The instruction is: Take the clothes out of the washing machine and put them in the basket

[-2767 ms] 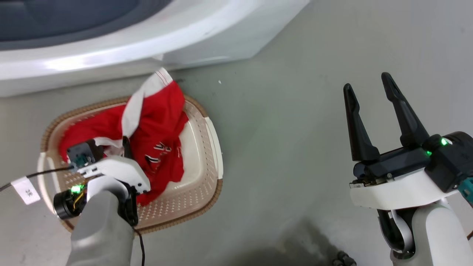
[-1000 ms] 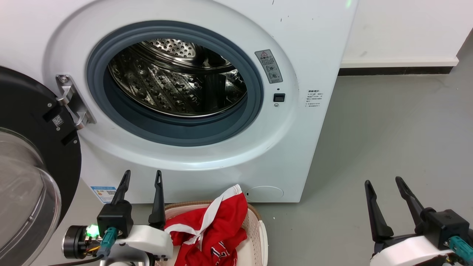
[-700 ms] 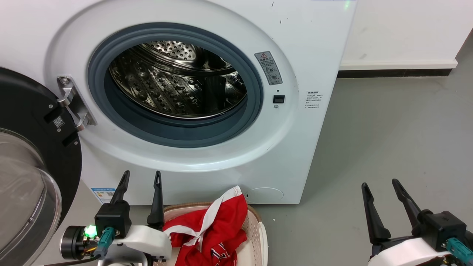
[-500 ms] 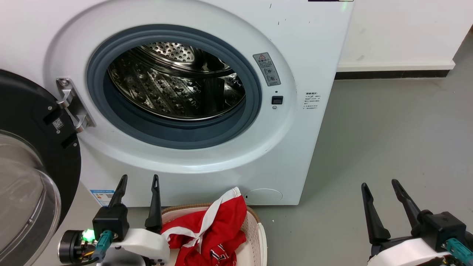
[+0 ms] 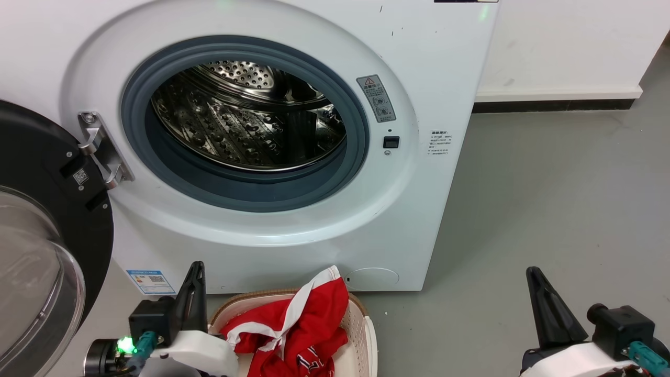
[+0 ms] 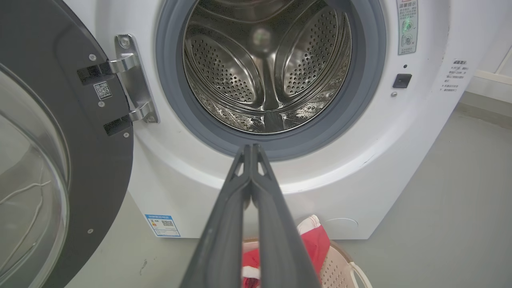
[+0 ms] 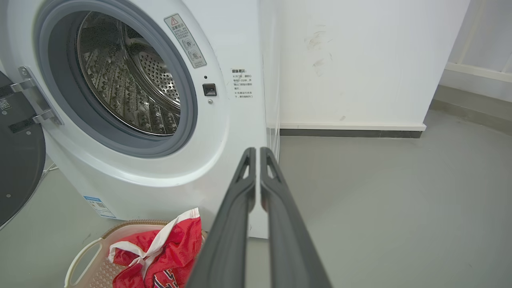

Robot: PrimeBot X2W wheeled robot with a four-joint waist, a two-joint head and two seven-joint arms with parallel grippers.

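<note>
Left gripper [image 5: 196,268] and right gripper [image 5: 534,272] forward-pointing, jaws pressed together.

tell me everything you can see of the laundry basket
The laundry basket is low, cream plastic with perforated walls, a brown rim and a cream loop handle. It sits upright on the grey floor close before the washing machine, below its open porthole. Red clothes with white trim are heaped inside, one fold rising above the rim.
</note>
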